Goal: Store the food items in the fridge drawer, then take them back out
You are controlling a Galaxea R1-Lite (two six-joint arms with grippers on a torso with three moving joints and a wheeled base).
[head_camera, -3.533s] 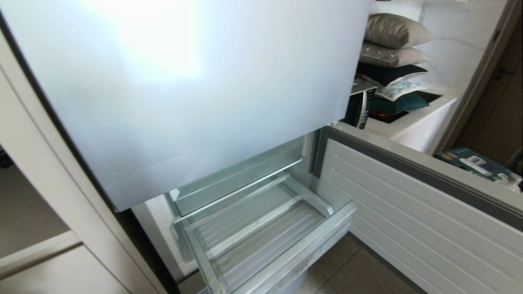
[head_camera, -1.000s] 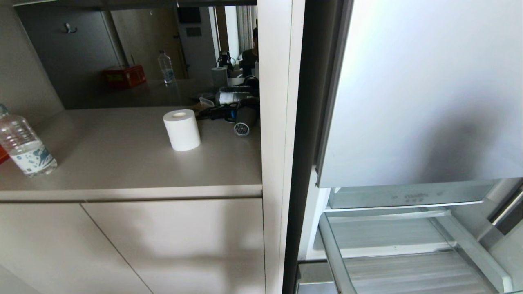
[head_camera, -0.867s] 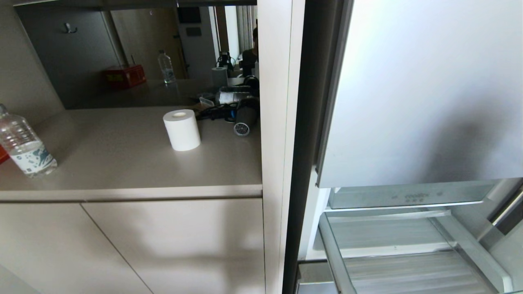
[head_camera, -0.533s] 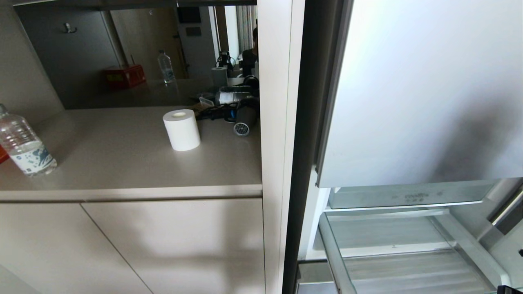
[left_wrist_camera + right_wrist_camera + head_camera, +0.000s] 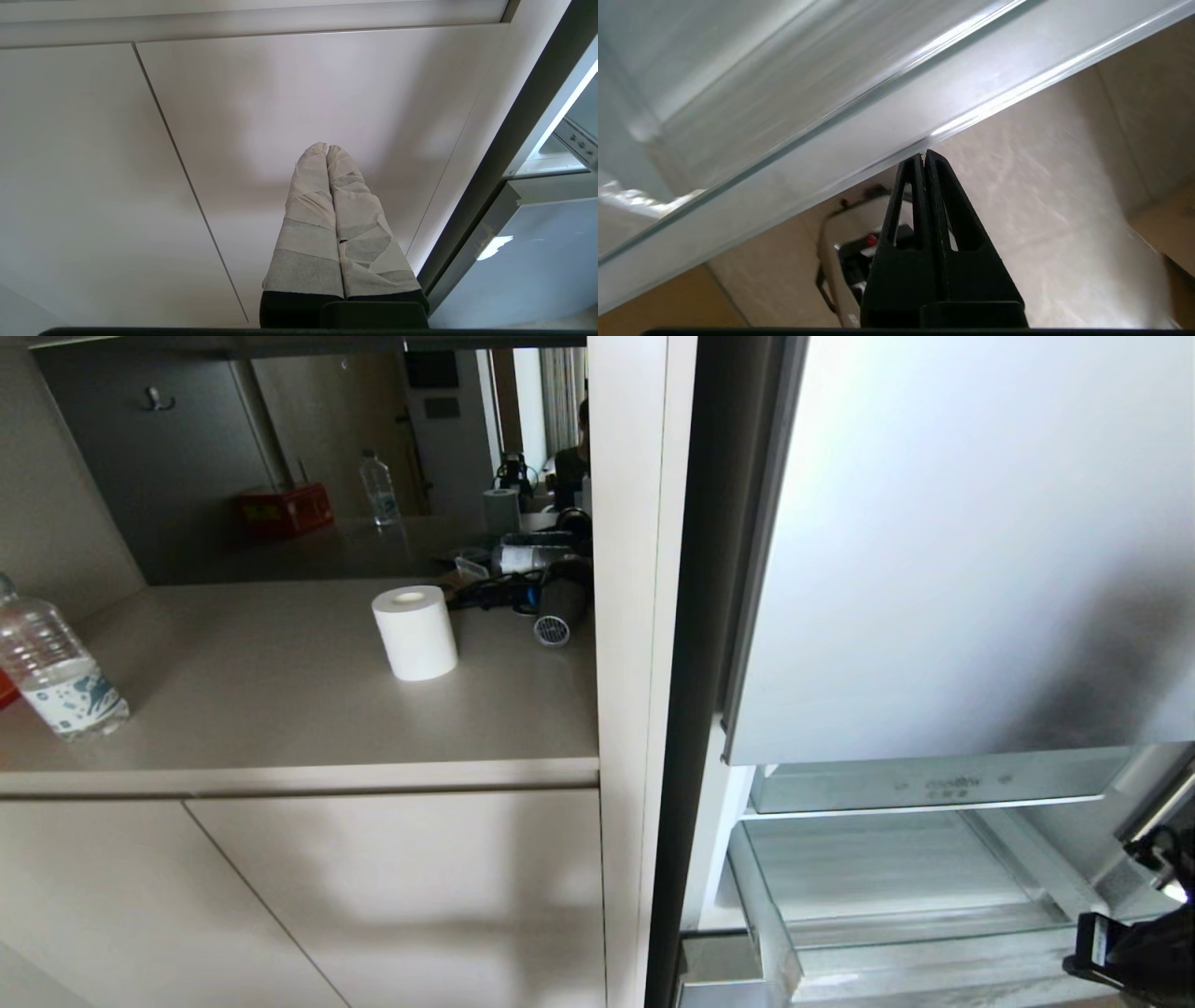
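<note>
The fridge drawer (image 5: 915, 966) is a clear bin with a frosted front lip, pulled partway out below the closed upper fridge door (image 5: 962, 551). It looks empty. The food items are out of view. My right arm (image 5: 1134, 947) enters the head view at the lower right, by the drawer's front right corner. In the right wrist view my right gripper (image 5: 923, 155) is shut and empty, its black tips at the lower edge of the drawer's front lip (image 5: 859, 140). My left gripper (image 5: 327, 147) is shut on nothing, parked facing a cabinet door (image 5: 303, 93).
A beige counter (image 5: 280, 709) left of the fridge holds a paper roll (image 5: 415, 633), a water bottle (image 5: 56, 672) and a hair dryer (image 5: 555, 607). A clear bin printed "coolBox" (image 5: 934, 786) sits above the drawer. Tiled floor (image 5: 1064, 186) lies below.
My right arm has come into the head view at the lower right. The drawer's front lip now stands further in toward the fridge. The head view swung left well before that.
</note>
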